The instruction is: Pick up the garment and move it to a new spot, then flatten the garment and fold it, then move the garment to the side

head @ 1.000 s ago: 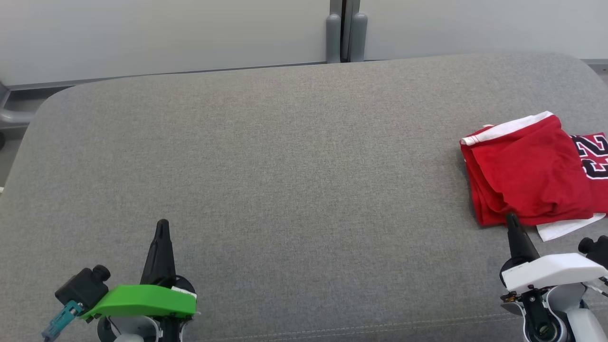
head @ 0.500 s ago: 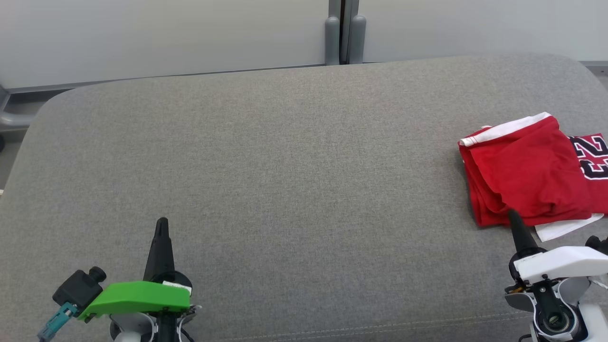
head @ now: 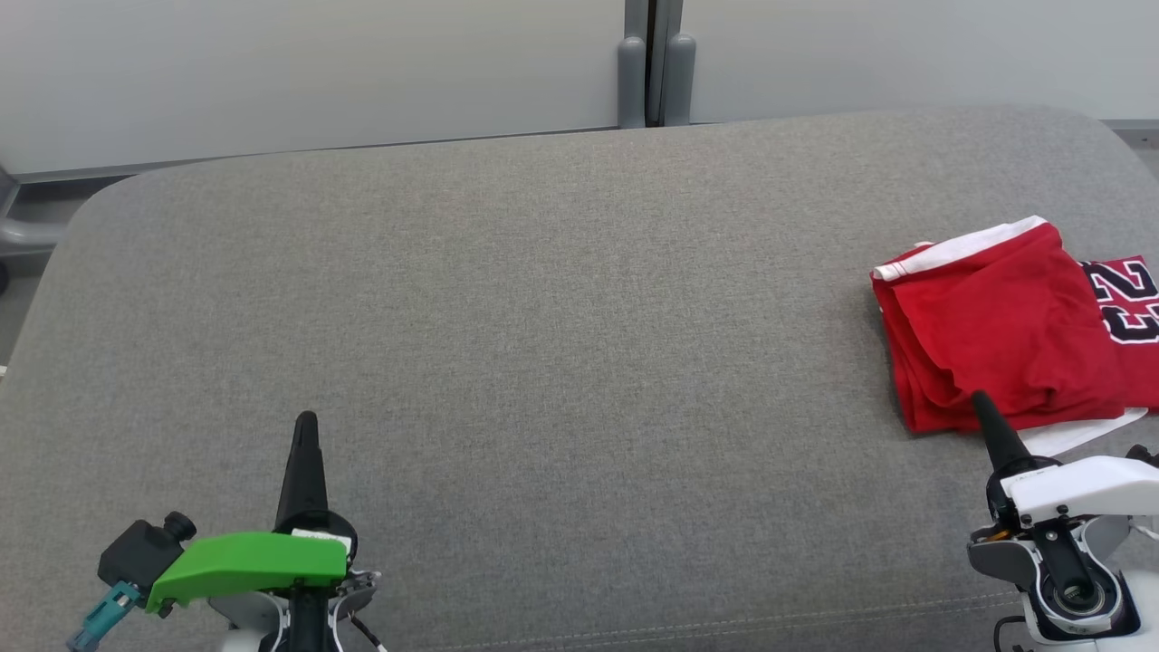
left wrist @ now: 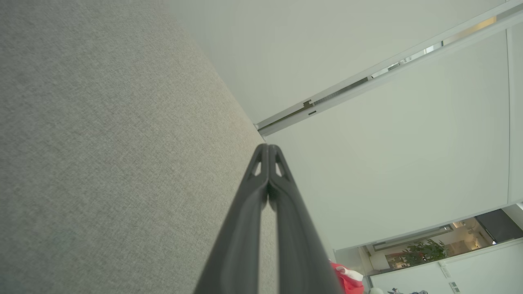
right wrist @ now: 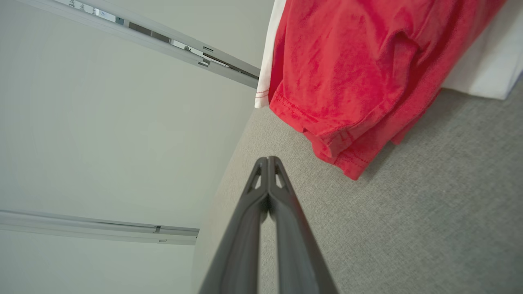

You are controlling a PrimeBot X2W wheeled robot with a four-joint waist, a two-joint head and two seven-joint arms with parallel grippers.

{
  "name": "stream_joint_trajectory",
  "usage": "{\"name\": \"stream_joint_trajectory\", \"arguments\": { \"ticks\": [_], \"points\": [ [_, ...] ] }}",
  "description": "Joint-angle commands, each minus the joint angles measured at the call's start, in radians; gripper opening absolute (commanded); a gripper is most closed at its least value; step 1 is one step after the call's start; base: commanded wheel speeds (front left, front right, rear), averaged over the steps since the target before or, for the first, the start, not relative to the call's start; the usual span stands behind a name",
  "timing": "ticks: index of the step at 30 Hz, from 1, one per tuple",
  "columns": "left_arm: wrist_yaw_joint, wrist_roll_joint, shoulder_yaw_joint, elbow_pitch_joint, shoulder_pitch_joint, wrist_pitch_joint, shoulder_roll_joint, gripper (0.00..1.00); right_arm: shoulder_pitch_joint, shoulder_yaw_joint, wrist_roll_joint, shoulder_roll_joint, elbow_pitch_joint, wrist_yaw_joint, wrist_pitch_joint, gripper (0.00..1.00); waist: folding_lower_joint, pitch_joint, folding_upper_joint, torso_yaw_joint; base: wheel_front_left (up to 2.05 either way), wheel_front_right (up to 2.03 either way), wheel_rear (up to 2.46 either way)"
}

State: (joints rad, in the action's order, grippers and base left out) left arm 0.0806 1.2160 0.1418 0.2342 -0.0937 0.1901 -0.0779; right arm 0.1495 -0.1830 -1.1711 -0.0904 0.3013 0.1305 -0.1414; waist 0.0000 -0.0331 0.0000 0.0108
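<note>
Well, the garment (head: 1005,335) lies folded into a compact red bundle at the right end of the grey cushion (head: 579,317), with a white band along its far edge and a white layer (head: 1077,435) peeking out at its near edge. A black-and-white number print (head: 1127,303) shows on the part nearest the cushion's right edge. Folded and parked off to that end, it looks like the put-aside step is done or close to it, which leaves the middle of the cushion bare.

The right gripper (head: 978,398) is at the cushion's near right corner, its fingers pressed together and holding nothing. The wrist view puts its tip just short of the red hem, not touching it. The left gripper (head: 306,418) is over the cushion's near left part, well apart from the bundle. It too is pinched closed and empty, and it points towards the cushion's far edge.
</note>
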Motion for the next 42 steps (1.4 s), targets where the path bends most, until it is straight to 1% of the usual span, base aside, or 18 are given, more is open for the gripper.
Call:
{"name": "stream_joint_trajectory", "arguments": {
  "ticks": [1,23,42],
  "points": [
    [0.010,0.029,-0.005,-0.002,-0.024,-0.004,0.000,0.00,0.020,-0.009,-0.028,-0.009,0.001,0.001,-0.012,0.00,0.0000,0.001,0.0000,0.000,0.00,0.00,0.00],
    [0.029,0.215,-0.016,0.011,-0.037,-0.017,0.014,0.00,0.065,-0.058,-0.215,-0.009,0.049,0.001,-0.100,0.00,0.0000,0.011,0.0000,-0.004,0.00,0.00,0.00],
    [0.044,0.343,-0.024,0.021,-0.046,-0.026,0.022,0.00,0.091,-0.094,-0.344,-0.009,0.084,0.001,-0.161,0.00,0.0000,0.019,0.0000,-0.008,0.00,0.00,0.00]
  ]
}}
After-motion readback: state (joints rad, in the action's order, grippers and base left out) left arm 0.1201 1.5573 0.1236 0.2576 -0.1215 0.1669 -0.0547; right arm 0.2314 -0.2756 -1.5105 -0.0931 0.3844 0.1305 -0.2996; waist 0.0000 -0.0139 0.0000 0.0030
